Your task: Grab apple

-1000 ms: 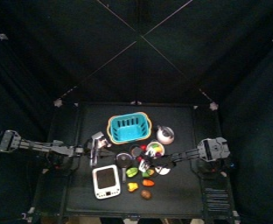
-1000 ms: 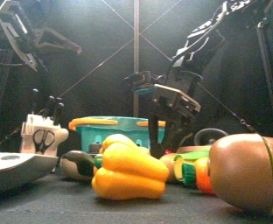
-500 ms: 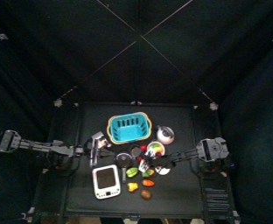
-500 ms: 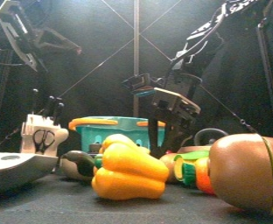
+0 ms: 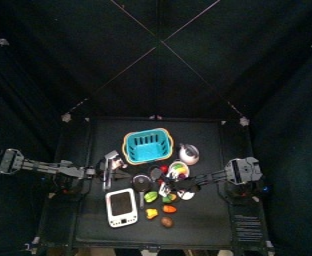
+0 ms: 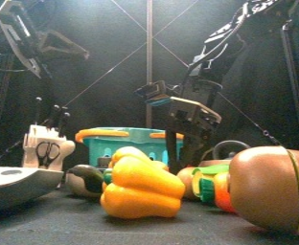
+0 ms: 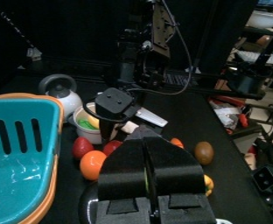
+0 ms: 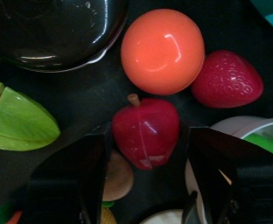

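The apple (image 8: 147,131) is small and red with a short stem, and lies among other toy fruit on the black table. My right gripper (image 8: 149,149) is open, with one jaw on each side of the apple and a gap to each. In the top view this gripper (image 5: 188,183) is over the fruit pile right of the middle. In the front view it (image 6: 184,144) hangs behind the fruit. My left gripper (image 7: 149,171) is shut and empty, resting left of the pile (image 5: 111,172).
An orange ball (image 8: 163,51), a strawberry (image 8: 229,80), a green piece (image 8: 17,118) and a black pan (image 8: 52,31) crowd the apple. A teal basket (image 5: 147,147) stands behind, a white device (image 5: 121,208) in front, a yellow pepper (image 6: 139,187) near the front edge.
The right gripper has shifted only slightly over the fruit pile. The left arm has not moved.
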Available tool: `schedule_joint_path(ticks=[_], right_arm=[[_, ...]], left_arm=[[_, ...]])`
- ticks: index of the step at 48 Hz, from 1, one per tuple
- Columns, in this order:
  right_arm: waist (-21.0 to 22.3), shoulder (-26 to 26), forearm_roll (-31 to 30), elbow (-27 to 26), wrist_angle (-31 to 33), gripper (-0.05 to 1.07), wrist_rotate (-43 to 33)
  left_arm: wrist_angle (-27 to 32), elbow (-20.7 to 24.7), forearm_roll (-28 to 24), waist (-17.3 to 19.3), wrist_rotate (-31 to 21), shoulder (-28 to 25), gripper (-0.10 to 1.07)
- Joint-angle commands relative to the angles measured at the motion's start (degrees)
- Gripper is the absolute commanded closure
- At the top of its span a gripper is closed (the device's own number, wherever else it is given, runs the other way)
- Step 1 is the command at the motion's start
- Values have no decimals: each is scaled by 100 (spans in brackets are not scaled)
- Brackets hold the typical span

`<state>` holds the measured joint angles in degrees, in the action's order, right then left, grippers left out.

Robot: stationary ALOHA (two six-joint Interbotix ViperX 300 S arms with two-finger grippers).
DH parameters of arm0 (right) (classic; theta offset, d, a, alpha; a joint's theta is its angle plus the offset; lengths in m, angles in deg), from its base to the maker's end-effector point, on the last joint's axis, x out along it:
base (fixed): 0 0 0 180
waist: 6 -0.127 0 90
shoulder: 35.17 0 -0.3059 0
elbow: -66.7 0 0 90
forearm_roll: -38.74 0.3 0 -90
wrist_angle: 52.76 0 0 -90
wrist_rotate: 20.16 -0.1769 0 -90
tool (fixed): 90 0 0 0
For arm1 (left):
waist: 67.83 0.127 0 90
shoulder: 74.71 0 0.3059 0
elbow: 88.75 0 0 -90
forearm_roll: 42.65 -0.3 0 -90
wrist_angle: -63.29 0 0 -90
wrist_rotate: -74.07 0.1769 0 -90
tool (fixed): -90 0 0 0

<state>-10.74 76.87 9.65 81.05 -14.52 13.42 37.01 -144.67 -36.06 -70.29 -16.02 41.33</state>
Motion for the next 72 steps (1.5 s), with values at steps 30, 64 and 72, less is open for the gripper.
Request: schedule_joint_path(ticks=[30,64,72], right_arm=[[-220,-404,-571,-510,211,35,-9],[-255,-483,-615,-712,492,35,-9],[-255,-492,-650,-694,536,35,0]], left_arm=[[-18,44,0,18,0,0,97],[-18,26,44,-26,-9,9,97],[-18,-18,53,-26,-18,0,97]])
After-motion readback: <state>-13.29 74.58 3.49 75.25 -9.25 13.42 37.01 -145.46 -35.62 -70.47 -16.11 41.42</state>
